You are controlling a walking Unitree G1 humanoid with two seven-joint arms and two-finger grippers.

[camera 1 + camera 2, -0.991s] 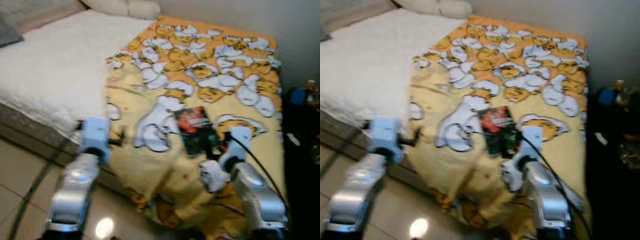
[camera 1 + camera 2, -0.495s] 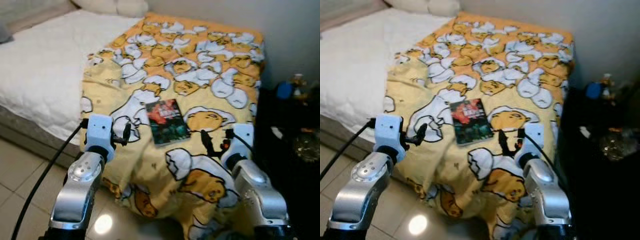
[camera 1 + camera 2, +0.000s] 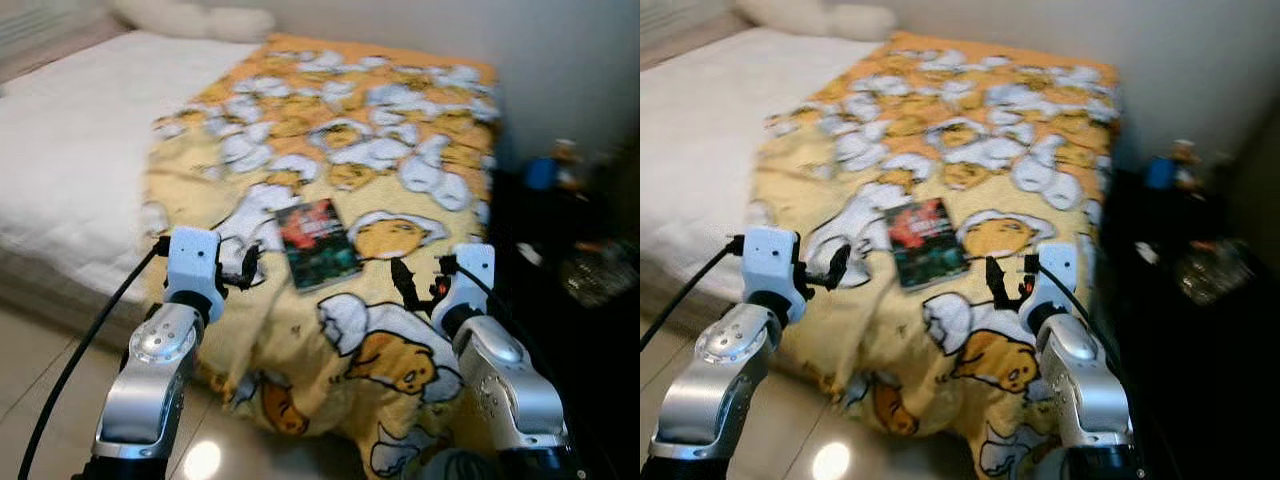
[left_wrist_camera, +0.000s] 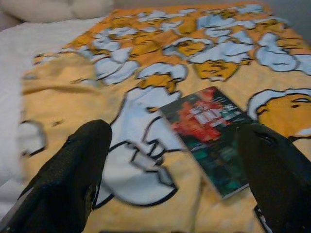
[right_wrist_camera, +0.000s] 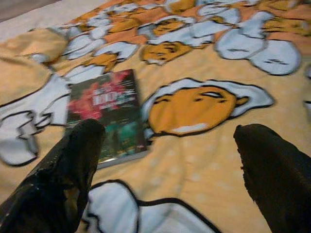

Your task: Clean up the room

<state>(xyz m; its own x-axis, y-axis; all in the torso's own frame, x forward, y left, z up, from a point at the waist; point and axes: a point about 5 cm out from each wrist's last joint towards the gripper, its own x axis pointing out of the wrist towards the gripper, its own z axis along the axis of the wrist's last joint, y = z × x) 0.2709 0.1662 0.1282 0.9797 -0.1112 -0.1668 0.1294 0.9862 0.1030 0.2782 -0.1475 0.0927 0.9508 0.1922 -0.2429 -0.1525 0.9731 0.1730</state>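
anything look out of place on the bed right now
Yes: a book with a dark red and green cover lies loose and askew on the yellow cartoon blanket, between the open left gripper and right gripper. The blanket's near end is rumpled, hanging over the bed's edge.

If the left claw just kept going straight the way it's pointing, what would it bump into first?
Most likely the yellow blanket on the bed, with the book just to one side of its line. The left claw is open and aimed low across the bed, though depth is hard to judge.
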